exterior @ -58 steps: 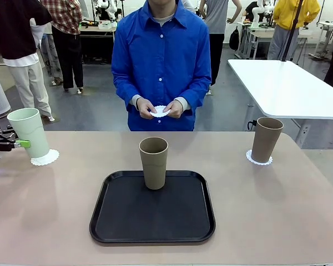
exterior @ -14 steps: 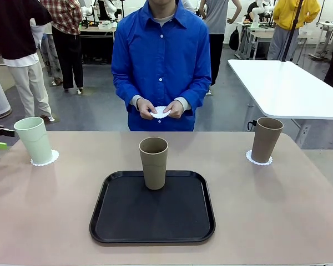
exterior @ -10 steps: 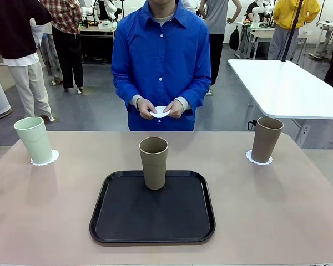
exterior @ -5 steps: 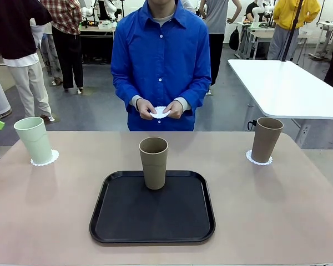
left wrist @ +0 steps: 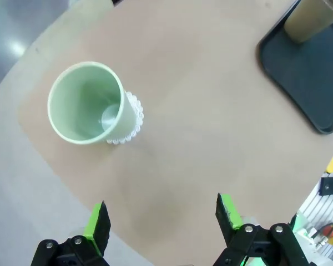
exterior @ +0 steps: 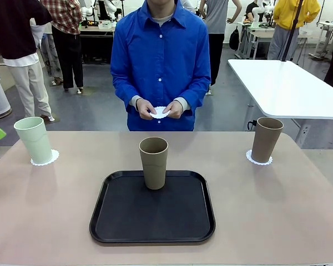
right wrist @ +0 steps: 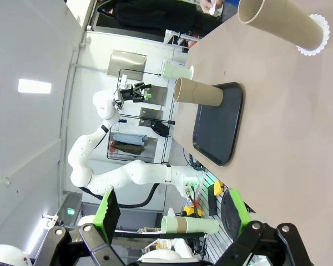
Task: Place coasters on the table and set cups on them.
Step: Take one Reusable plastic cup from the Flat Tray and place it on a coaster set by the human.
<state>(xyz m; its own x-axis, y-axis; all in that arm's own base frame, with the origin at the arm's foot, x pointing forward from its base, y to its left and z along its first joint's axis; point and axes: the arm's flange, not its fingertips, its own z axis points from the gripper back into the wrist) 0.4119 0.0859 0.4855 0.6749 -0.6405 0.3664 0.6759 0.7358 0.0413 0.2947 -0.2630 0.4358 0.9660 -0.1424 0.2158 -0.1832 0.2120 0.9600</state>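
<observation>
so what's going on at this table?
Coaster-and-cup setup, partly done. The pale mint green tumbler sits on a white lacy paper coaster at the left of the beige table. One taupe tumbler sits on another coaster at the right. The second taupe tumbler stands on the black tray, no coaster under it. The person in the blue shirt holds the third coaster in both hands. The left end effector hangs open near the mint tumbler, empty; the right end effector is open and empty.

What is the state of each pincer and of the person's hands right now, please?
Left pincer: open, empty.
Right pincer: open, empty.
Person's hands: holding a small round white lacy paper coaster.
</observation>
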